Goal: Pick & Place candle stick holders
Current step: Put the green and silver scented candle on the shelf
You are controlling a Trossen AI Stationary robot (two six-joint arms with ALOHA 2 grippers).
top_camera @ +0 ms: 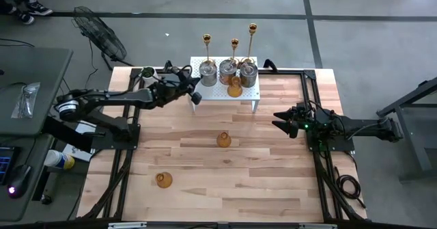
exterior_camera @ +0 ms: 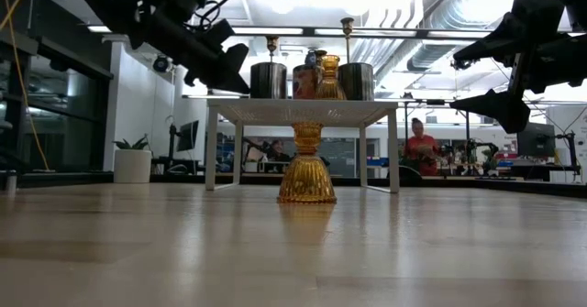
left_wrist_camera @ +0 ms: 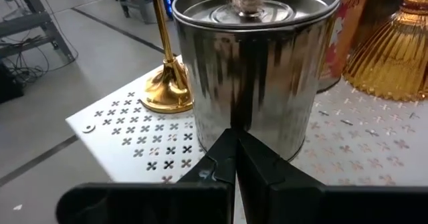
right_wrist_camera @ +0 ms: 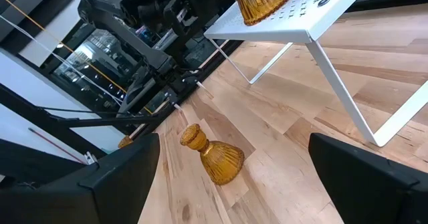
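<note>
I count three gold sticks (top_camera: pixel 234 46), three silver cups (top_camera: pixel 209 72) and one amber glass holder (top_camera: pixel 235 86) on the white rack (top_camera: pixel 205 92), with two more amber ones (top_camera: pixel 223 139) loose on the table (top_camera: pixel 273 181). The glass looks brittle and slick, so I would take it by the narrow neck. My left gripper (left_wrist_camera: pixel 234 158), fingers together, is beside a silver cup; my right gripper (top_camera: pixel 281 119), fingers apart, waits above the table's right side.

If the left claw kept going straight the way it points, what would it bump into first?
Most likely the squat shiny silver cup on the white perforated rack: the left gripper, fingers shut, points right at it.
</note>
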